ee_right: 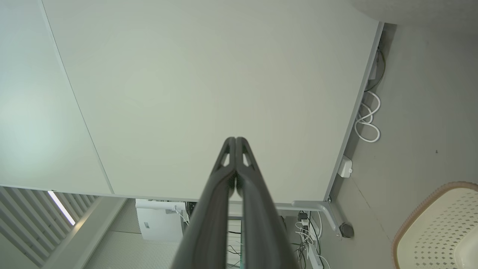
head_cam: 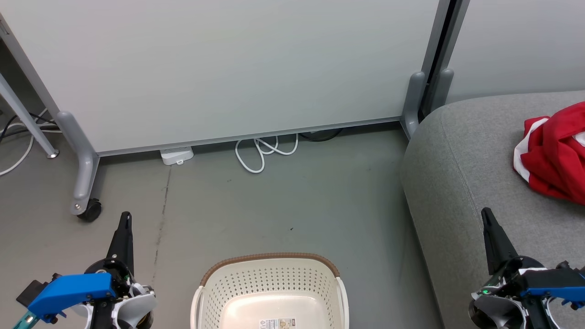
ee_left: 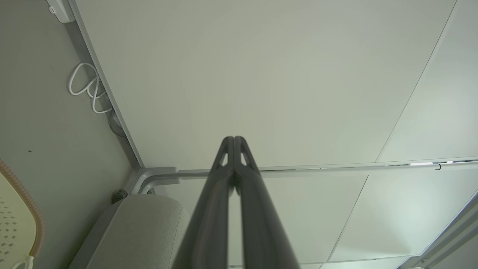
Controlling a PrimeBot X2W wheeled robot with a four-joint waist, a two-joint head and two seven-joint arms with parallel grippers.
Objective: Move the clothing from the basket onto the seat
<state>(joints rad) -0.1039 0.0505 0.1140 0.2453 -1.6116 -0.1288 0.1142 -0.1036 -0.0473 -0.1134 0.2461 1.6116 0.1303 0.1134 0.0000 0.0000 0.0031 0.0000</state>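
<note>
The red clothing (head_cam: 555, 155) with white stripes lies bunched on the grey seat (head_cam: 461, 155) at the right edge of the head view. The cream basket (head_cam: 272, 292) with a brown rim sits on the floor at the bottom centre, and its inside shows bare plastic and a label. My left gripper (head_cam: 125, 217) is shut, to the left of the basket, fingers pointing up the view. Over the seat's front part, my right gripper (head_cam: 486, 214) is shut and holds nothing. In each wrist view the fingertips (ee_left: 234, 139) (ee_right: 236, 139) are pressed together.
A pale partition panel (head_cam: 219, 68) on grey wheeled legs (head_cam: 84, 183) stands behind the bare floor. A white cable (head_cam: 263, 153) and a small white box (head_cam: 177, 156) lie at its foot. A second panel stands beyond the seat at the right.
</note>
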